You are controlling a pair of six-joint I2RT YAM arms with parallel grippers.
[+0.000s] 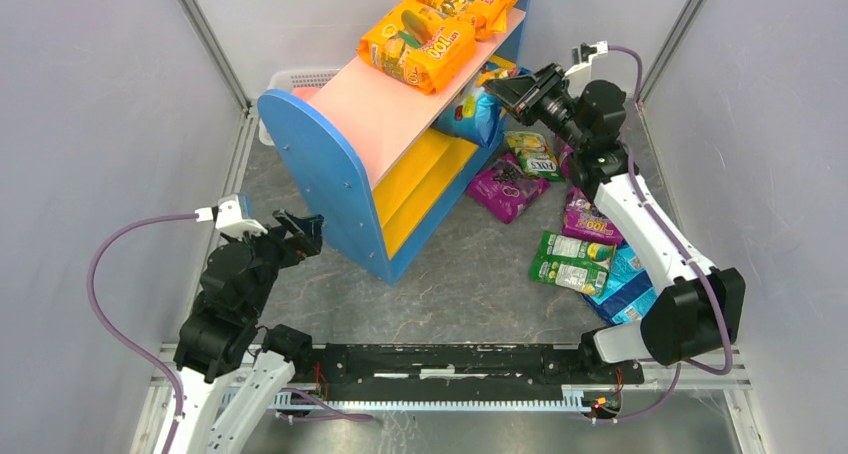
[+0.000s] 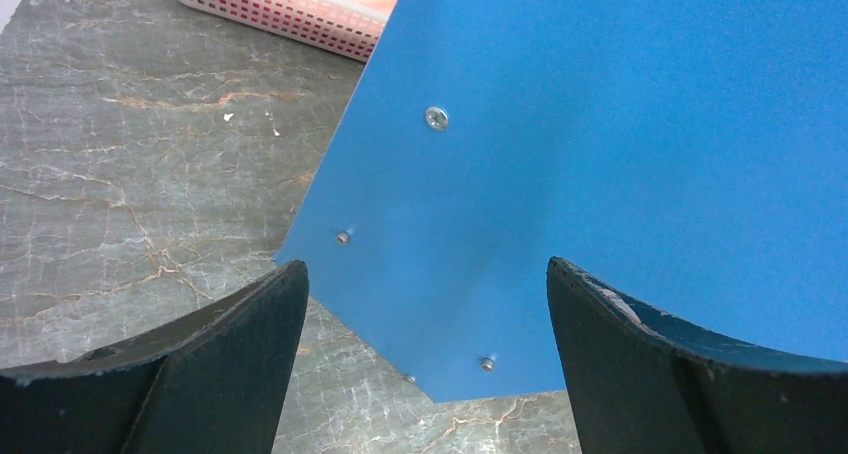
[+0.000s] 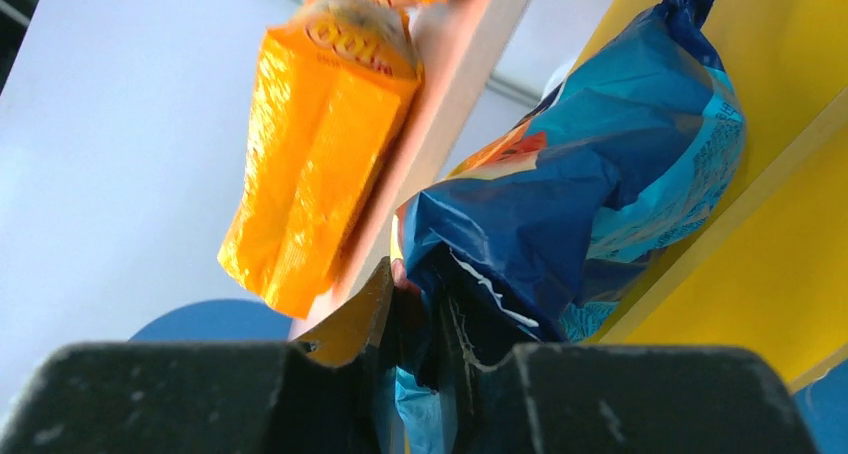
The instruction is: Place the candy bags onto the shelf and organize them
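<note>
While the right gripper (image 3: 415,294) clamps a glossy blue pillow-shaped candy bag (image 3: 590,174) against the blue-sided, pink-topped shelf (image 1: 320,164)'s yellow tier at one o'clock, with the left gripper (image 1: 303,231) agape at eight, pushing deeper then releasing seems next.

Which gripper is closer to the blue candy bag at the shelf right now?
Right. The right gripper is shut on the blue candy bag at the yellow shelf board; the left gripper is open beside the shelf's blue side panel, far from it.

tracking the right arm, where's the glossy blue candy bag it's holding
Top view: the blue bag is pinched in the right gripper at the yellow inner shelf, under the pink top board.
</note>
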